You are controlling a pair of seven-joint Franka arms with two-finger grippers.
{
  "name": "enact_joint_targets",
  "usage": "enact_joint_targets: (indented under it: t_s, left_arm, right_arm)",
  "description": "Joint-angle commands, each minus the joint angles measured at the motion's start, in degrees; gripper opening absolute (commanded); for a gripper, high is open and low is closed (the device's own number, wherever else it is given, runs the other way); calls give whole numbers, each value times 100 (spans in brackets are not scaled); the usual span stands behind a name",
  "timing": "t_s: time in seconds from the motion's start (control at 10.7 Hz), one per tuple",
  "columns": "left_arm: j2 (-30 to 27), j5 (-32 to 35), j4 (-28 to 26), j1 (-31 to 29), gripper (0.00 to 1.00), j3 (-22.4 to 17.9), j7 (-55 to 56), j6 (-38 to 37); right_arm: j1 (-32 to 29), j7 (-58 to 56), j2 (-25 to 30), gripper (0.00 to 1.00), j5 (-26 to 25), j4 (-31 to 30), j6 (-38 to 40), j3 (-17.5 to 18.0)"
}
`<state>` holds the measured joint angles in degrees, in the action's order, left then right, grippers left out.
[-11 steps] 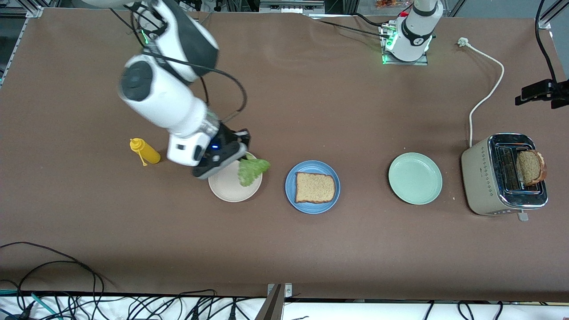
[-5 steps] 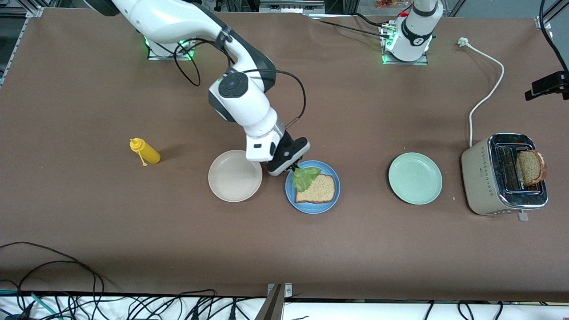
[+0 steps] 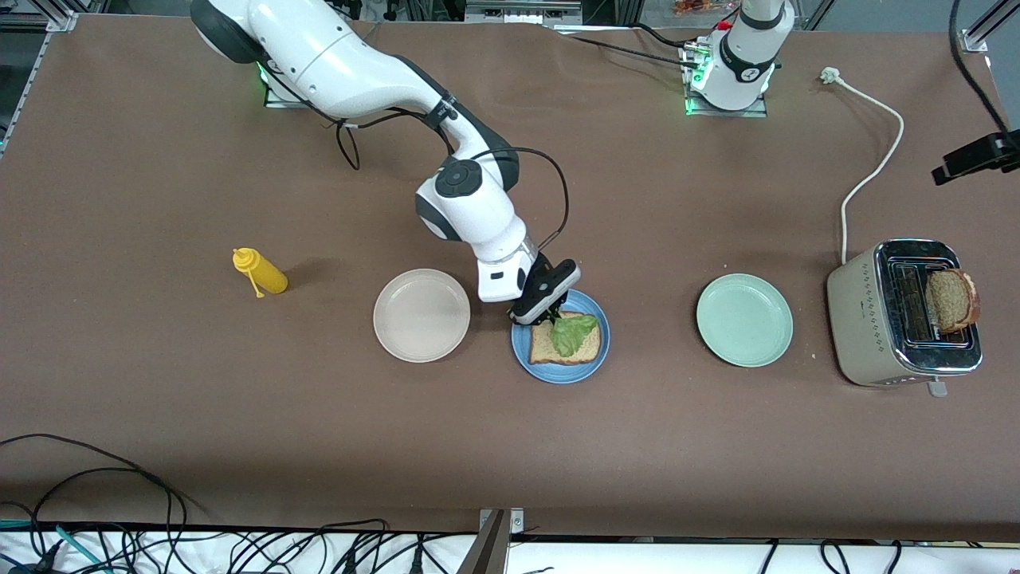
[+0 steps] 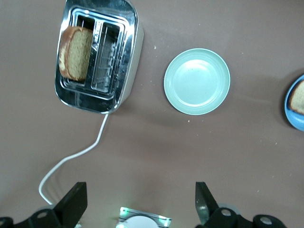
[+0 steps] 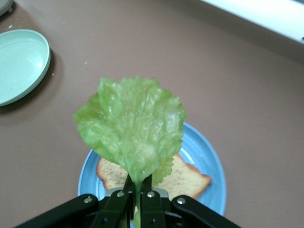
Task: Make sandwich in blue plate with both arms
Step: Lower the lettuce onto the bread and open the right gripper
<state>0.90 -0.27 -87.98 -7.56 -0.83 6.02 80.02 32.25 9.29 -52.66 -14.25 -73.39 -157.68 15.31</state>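
The blue plate point(image 3: 598, 351) sits mid-table with one slice of brown bread point(image 3: 546, 351) on it. My right gripper point(image 3: 551, 316) is shut on the stem of a ruffled green lettuce leaf point(image 3: 575, 333) and holds it just over the bread. In the right wrist view the leaf point(image 5: 133, 130) hangs from the gripper point(image 5: 137, 185) above the bread point(image 5: 190, 178) and the plate point(image 5: 209, 161). A second bread slice point(image 3: 950, 300) stands in the toaster point(image 3: 865, 327); it also shows in the left wrist view point(image 4: 75, 52). My left gripper point(image 4: 137, 209) is open and empty, high over the table near its base.
A cream-white plate point(image 3: 421, 316) lies beside the blue plate toward the right arm's end. A yellow mustard bottle point(image 3: 260, 272) lies farther that way. A pale green plate point(image 3: 744, 320) sits between the blue plate and the toaster. The toaster's white cord point(image 3: 872, 163) runs toward the left arm's base.
My right gripper has carried the lettuce from the cream-white plate across to the blue plate and now holds it over the bread slice. The left arm has moved only slightly.
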Motion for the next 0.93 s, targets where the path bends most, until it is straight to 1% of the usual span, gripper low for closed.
enact_joint_targets:
  t_s: [0.0, 0.19, 0.47, 0.65, 0.84]
  left_arm:
    - [-46, 264, 114, 9, 100, 153, 506, -154]
    - [-46, 212, 114, 18, 100, 188, 506, -145]
    - [-46, 159, 123, 9, 100, 153, 260, -119]
    - [-46, 150, 219, 0, 100, 127, 137, -136]
    - [-37, 141, 228, -26, 100, 118, -30, -119]
  right_arm:
    - [238, 178, -464, 0, -130, 377, -418, -229]
    - [475, 169, -692, 0, -130, 491, -815, -606]
    - [528, 213, -781, 0, -69, 501, -834, -608]
    - [572, 599, -799, 0, -86, 492, -825, -608]
    - [572, 469, -834, 0, -183, 501, -852, -626]
